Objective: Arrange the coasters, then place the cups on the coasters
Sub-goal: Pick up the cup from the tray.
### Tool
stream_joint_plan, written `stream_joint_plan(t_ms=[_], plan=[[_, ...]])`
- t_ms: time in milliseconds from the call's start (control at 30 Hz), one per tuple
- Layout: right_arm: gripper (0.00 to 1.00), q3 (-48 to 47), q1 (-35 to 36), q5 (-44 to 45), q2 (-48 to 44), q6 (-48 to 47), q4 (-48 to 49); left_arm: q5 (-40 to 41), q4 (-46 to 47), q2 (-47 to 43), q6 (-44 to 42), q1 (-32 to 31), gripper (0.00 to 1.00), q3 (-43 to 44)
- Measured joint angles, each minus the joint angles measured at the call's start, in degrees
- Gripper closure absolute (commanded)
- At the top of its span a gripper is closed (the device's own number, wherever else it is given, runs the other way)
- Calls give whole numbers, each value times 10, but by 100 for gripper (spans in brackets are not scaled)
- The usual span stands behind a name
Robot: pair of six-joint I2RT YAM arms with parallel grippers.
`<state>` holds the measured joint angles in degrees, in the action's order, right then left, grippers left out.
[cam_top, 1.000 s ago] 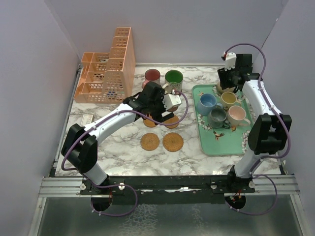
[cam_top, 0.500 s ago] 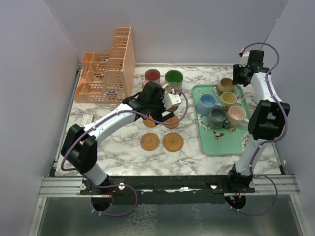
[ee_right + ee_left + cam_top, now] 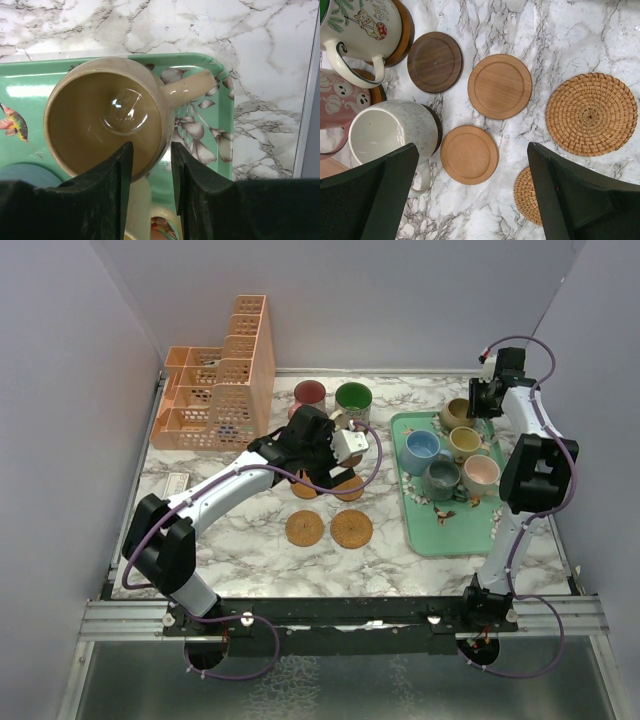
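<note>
The right claw (image 3: pixel 150 167) hangs over the far right corner of the green tray (image 3: pixel 222 107). Its fingers are narrow. One is inside the tan cup (image 3: pixel 100 120) and one is outside by the handle, with the cup's wall between them. I cannot tell if they squeeze it. The handle points at the tray's right rim. Past that rim is a thin strip of marble, then the metal edge (image 3: pixel 311 100) of the table (not much room there). Nearer on the tray, the blue cup (image 3: pixel 421 450), yellow cup (image 3: pixel 465 443), grey cup (image 3: pixel 440 478) and pink cup (image 3: pixel 482 473) sit packed close together.

The left claw (image 3: pixel 322 462) is wide open and holds nothing. It hovers over the middle of the marble table (image 3: pixel 230 540). Below it lie a dark wooden coaster (image 3: pixel 435 61), a light wooden coaster (image 3: pixel 500 86) and a second light coaster (image 3: pixel 469 154). The cream cup (image 3: pixel 390 137) sits on its own coaster, just beside one finger. The red cup (image 3: pixel 309 395) and green cup (image 3: pixel 353 398) stand farther back, each on a coaster. On the near side lie a big woven coaster (image 3: pixel 591 114) and a smaller woven coaster (image 3: pixel 530 187), with bare marble around them.

A peach organiser (image 3: pixel 215 390) fills the far left corner. Pale grey walls (image 3: pixel 400 300) close in the left, far and right sides.
</note>
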<state>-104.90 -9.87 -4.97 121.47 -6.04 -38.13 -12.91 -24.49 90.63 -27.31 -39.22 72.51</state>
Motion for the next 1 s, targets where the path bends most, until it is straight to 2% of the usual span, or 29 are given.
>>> stream_joint_plan(t_ms=[633,1000], plan=[[79,-52,0,-4,50,0,-9,-10,8,-5,0,0,5,-5],[94,-116,0,-10,97,-23,-31,-3,22,-6,0,0,1,-12]])
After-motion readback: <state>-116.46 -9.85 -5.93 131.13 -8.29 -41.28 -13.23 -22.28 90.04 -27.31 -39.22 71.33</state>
